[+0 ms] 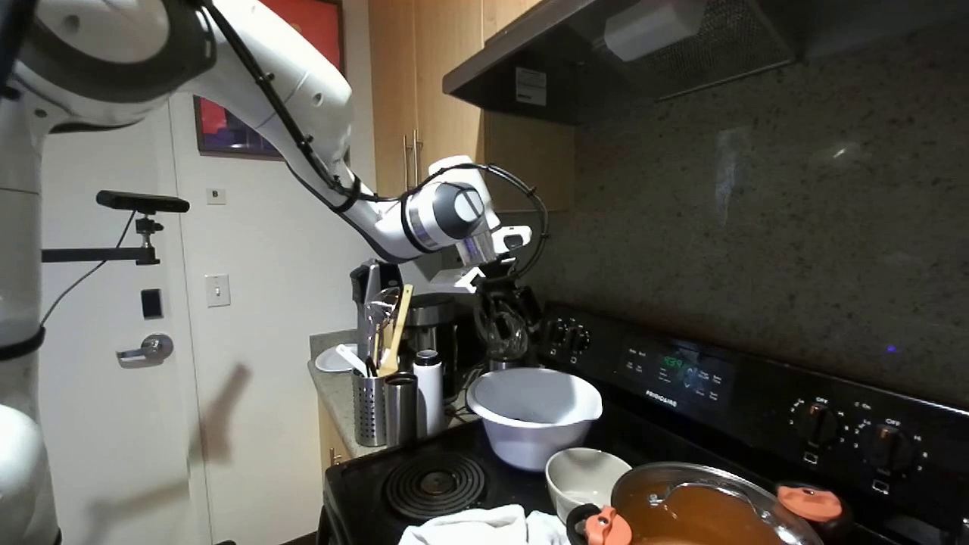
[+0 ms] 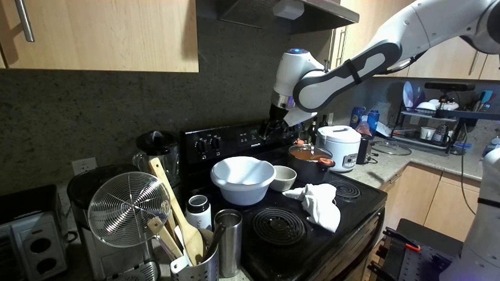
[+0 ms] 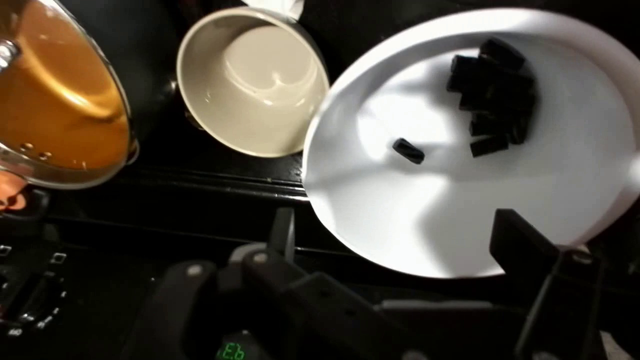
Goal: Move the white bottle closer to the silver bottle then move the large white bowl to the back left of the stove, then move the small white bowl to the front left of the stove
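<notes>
Above the rear of the stove [image 2: 269,255] hangs your gripper [image 3: 395,225], fingers [image 3: 525,245] spread wide, nothing between them.

Item: small white bowl [image 3: 252,85], round and upright, no long axis to line up with. From your gripper it lies between 10 and 11 o'clock in the wrist view; in both exterior views it sits lower, toward 5 o'clock. Your next move is likely a reach into the large white bowl.

Setting: that bowl stands between the large white bowl [image 2: 242,189], at its 3 to 4 o'clock in the wrist view, and the pot [image 2: 307,171], at its 9. Whether the two bowls touch, you cannot tell. Your fingers part along the 9-to-3 line; the rim's 6 o'clock edge looks freest, so a wrist turn may serve you before a pinch there.

Item: large white bowl, back left, black pieces [image 3: 500,95] inside; 1 to 2 o'clock from your gripper in the wrist view. Placement reads as done.

Item: white bottle [image 2: 200,217], upright, just beside the silver bottle [image 2: 229,242], at its 10 to 11 o'clock in an exterior view; contact cannot be told. That step, too, reads as done.
</notes>
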You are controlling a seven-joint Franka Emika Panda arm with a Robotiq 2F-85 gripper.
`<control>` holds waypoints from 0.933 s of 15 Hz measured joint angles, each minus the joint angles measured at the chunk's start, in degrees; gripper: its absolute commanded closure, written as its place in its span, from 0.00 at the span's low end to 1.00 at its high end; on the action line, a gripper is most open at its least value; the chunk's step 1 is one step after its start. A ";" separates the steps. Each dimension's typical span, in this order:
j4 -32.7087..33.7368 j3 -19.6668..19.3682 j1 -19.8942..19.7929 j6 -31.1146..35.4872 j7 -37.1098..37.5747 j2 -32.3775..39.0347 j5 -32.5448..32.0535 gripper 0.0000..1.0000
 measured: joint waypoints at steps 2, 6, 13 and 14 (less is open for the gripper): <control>-4.51 0.33 -2.16 0.00 -6.31 -3.22 1.01 0.00; -9.64 0.71 -5.33 0.00 -17.48 -5.45 1.93 0.00; -8.62 1.07 -6.95 0.56 -22.20 -1.22 1.86 0.00; -8.41 1.15 -6.96 0.56 -22.20 -1.05 1.86 0.00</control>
